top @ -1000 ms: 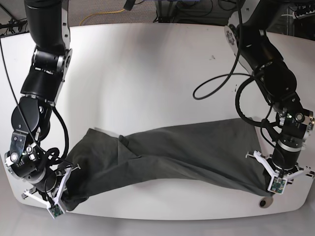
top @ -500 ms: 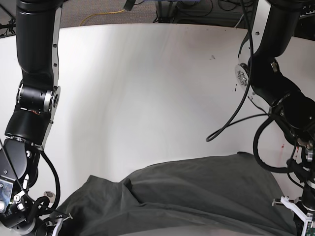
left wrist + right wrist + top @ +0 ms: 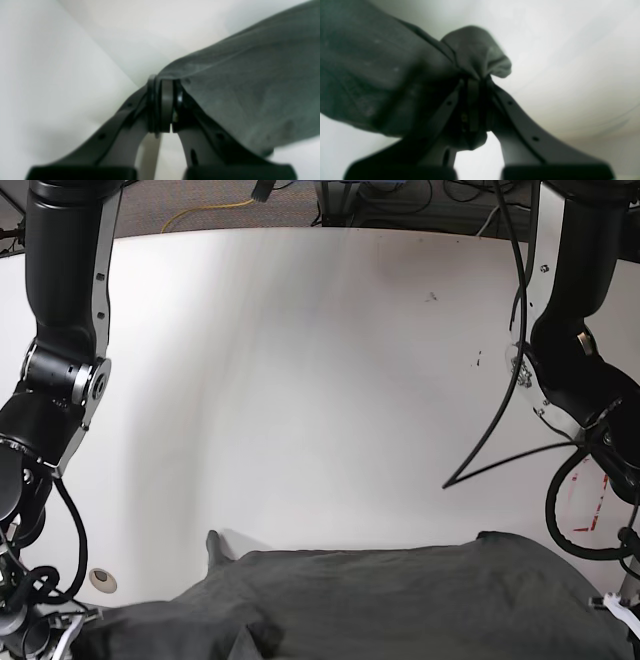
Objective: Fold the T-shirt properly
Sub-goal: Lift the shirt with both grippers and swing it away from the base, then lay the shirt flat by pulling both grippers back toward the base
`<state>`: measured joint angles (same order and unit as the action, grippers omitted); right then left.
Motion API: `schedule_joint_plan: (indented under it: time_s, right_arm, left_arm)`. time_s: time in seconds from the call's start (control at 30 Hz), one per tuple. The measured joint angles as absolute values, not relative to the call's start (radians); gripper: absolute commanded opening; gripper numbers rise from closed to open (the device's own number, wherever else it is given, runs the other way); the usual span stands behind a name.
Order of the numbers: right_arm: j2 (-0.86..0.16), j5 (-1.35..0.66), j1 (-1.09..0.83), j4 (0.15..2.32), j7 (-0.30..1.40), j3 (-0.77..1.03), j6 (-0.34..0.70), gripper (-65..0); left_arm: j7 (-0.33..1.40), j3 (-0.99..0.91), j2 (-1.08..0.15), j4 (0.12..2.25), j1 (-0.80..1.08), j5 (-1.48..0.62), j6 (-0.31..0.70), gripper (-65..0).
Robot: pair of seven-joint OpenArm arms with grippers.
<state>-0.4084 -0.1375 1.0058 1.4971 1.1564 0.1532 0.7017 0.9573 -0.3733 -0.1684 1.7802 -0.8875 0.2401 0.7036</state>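
T-shirt [image 3: 400,595] hangs stretched between both arms at the very bottom of the base view, lifted clear of the white worktop [image 3: 300,380] and spread wide. No fold shows yet, so by the look of it the task is barely begun, with every fold to come. On the left of the base view the right arm drops steeply down the frame edge; its wrist view shows the right gripper [image 3: 473,100] with fingers pressed together, pinching a bunched corner of cloth. Over on the right, the left arm bends down likewise, and the left gripper [image 3: 166,105] has its fingers clamped on a thin edge of the shirt.
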Motion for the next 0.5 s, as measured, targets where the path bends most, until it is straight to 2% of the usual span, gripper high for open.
schedule_joint_plan:
  time_s: [0.5]
  right_arm:
    - [-0.321, -0.129, 0.511, 1.657, 1.163, 0.355, 0.700, -65.0]
  left_arm:
    - [0.956, -0.378, -0.159, 1.975, -0.399, 0.239, 0.708, -65.0]
